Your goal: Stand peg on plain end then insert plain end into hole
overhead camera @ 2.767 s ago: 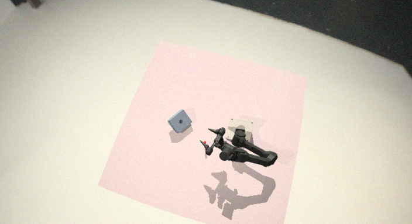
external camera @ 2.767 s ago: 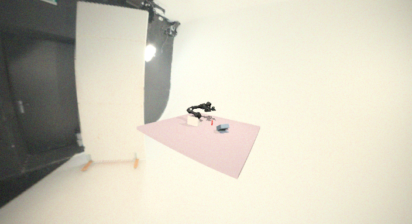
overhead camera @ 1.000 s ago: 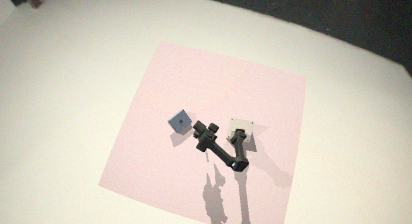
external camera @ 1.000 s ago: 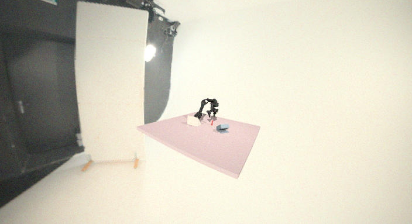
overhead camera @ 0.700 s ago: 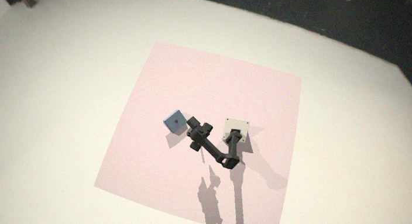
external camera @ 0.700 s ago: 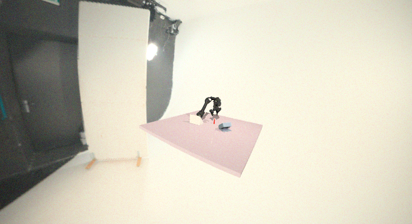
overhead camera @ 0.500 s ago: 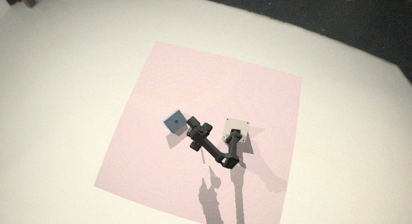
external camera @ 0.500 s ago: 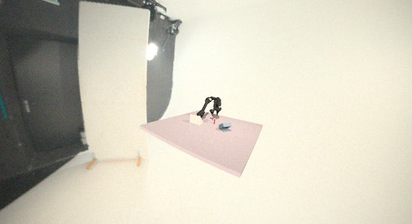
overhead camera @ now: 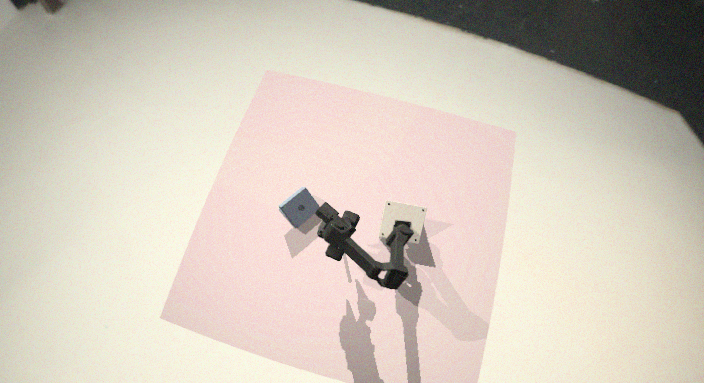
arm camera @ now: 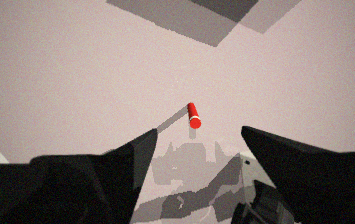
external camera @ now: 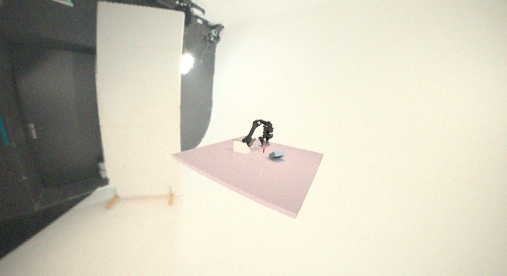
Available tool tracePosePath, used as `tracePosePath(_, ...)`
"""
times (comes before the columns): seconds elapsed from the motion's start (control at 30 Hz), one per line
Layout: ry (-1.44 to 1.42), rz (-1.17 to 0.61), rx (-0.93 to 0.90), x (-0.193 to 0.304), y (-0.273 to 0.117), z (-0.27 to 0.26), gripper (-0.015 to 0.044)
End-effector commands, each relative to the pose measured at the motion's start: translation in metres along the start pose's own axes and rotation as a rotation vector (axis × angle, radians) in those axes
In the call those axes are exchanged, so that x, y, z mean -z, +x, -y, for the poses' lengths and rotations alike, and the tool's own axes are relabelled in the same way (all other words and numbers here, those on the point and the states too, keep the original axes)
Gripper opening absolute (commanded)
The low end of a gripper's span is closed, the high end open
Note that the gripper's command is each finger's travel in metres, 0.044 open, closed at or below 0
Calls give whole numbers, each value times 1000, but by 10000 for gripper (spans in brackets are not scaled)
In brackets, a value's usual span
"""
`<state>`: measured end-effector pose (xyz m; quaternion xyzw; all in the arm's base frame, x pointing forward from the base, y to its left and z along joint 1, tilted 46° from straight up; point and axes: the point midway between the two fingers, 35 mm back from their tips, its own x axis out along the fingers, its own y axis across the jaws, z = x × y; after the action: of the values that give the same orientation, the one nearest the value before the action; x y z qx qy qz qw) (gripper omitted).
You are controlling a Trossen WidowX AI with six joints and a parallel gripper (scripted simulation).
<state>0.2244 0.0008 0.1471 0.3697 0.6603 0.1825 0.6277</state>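
Note:
The red peg [external camera: 263, 150] [arm camera: 192, 111] stands upright on the table, its white band near the top end in the wrist view. In the top view the arm hides it. My gripper [external camera: 264, 143] [arm camera: 198, 131] is wide open and empty above the peg, pointing down. In the wrist view the peg's top shows between and slightly ahead of the fingertips, touching neither. The blue-grey sloped panel [overhead camera: 292, 213] [external camera: 277, 154] has one dark hole [overhead camera: 301, 207] in its face and stands beside the peg. The panel is not seen in the wrist view, only shadows at the top.
The pink table top [overhead camera: 380, 122] [external camera: 259, 178] carries everything. The arm's white base block [overhead camera: 407, 208] [external camera: 239, 147] stands on the side of the peg away from the panel. The arm [overhead camera: 360, 254] bends over from it. Shadows of the arm lie across the table.

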Motion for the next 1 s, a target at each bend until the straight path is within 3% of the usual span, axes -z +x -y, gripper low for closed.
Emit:
tracePosePath(0.0, -4, -4, -1, 0, 7, 0, 440)
tracePosePath(0.97, -5, -2, -2, 0, 54, -1, 440)
